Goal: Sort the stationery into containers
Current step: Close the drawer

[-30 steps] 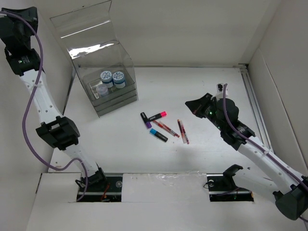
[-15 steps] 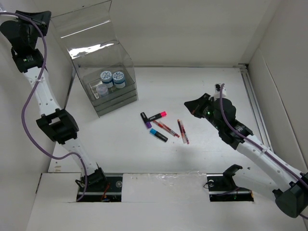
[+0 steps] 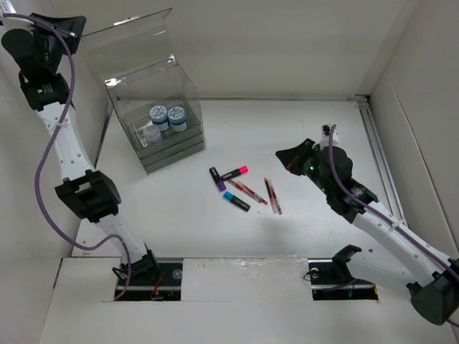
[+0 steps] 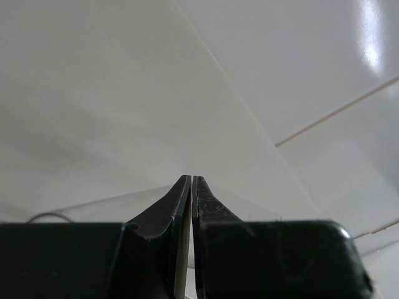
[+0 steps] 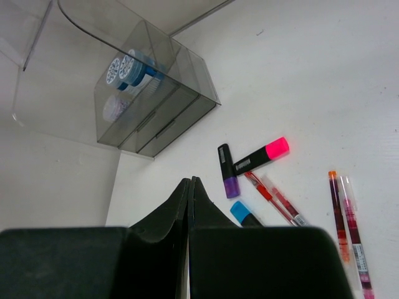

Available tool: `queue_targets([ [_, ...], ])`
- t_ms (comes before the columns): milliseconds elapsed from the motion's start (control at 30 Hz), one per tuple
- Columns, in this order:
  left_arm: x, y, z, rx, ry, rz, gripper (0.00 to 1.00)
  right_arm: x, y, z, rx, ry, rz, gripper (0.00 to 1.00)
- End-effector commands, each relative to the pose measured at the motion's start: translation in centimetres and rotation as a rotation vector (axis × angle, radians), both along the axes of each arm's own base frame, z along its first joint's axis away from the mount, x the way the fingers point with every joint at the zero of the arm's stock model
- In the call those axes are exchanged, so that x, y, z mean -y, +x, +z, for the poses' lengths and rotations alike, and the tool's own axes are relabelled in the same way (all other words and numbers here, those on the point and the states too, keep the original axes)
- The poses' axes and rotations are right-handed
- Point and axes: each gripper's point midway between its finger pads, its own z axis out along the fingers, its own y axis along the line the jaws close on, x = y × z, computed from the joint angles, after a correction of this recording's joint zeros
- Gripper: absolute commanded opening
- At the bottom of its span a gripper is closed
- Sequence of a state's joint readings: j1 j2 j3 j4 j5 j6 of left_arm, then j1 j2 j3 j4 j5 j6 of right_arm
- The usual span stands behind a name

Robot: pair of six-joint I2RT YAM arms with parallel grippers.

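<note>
The clear organizer (image 3: 161,136) stands at the back left with its tall lid (image 3: 129,43) raised. Two blue-white rolls (image 3: 167,115) sit inside it; they also show in the right wrist view (image 5: 128,68). On the table lie a pink-capped marker (image 3: 237,173), a purple-capped marker (image 3: 217,179), a blue-capped marker (image 3: 235,201) and red pens (image 3: 247,191), with more red pens (image 3: 272,196) to the right. My left gripper (image 3: 75,25) is shut, high up at the lid's upper left corner (image 4: 249,208). My right gripper (image 3: 281,154) is shut and empty, hovering right of the pens (image 5: 274,199).
White walls close in the table at the back and on both sides. A metal rail (image 3: 380,158) runs along the right edge. The organizer's shallow drawers (image 5: 159,128) are shut.
My left gripper has moved right, up to the lid's top corner, and the lid has shifted with it. The right arm and the stationery have not moved.
</note>
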State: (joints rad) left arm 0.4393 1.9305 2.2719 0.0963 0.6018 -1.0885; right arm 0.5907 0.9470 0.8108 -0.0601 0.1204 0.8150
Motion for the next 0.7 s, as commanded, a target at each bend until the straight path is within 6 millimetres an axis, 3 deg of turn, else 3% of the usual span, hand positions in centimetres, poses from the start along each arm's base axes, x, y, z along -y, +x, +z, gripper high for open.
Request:
queue_targets([
  [0, 2.9, -5.1, 4.5, 0.094, 0.105, -0.009, 0.01, 0.3, -0.1, 3.9, 0.092, 0.041, -0.016, 0.00],
  [133, 4.1, -8.0, 6.8, 0.128, 0.138, 0.025, 0.00, 0.7, -0.3, 4.6, 0.105, 0.059, -0.026, 0.00],
  [267, 7.3, -11.0, 9.4, 0.187, 0.149, -0.016, 0.00, 0.6, -0.6, 4.9, 0.112, 0.066, -0.017, 0.00],
  [300, 8.5, -11.4, 9.4, 0.179, 0.143, -0.042, 0.00, 0.6, -0.6, 4.9, 0.112, 0.066, -0.017, 0.00],
  [367, 9.1, -11.1, 7.7, 0.148, 0.135, -0.049, 0.00, 1.0, -0.8, 5.0, 0.113, 0.065, -0.028, 0.00],
  [400, 9.6, -12.8, 8.4, 0.175, 0.125, -0.039, 0.00, 1.3, -0.9, 5.5, 0.125, 0.071, -0.037, 0.00],
  [433, 9.4, -13.1, 7.9, 0.175, 0.106, -0.025, 0.00, 1.4, -0.8, 5.0, 0.118, 0.065, -0.046, 0.00],
  [467, 8.8, -12.1, 5.3, 0.129, 0.083, -0.010, 0.00, 1.6, -1.1, 5.5, 0.130, 0.074, -0.046, 0.00],
  [500, 8.4, -13.2, 6.3, 0.166, 0.086, 0.044, 0.00, 1.7, -1.2, 5.8, 0.138, 0.079, -0.046, 0.00],
  [567, 7.3, -13.4, 6.3, 0.155, 0.136, 0.128, 0.00, 1.6, -1.4, 5.8, 0.137, 0.081, -0.036, 0.00],
  [667, 6.5, -14.6, 8.1, 0.183, 0.155, 0.219, 0.02, 1.2, -1.1, 5.2, 0.120, 0.070, -0.026, 0.00],
])
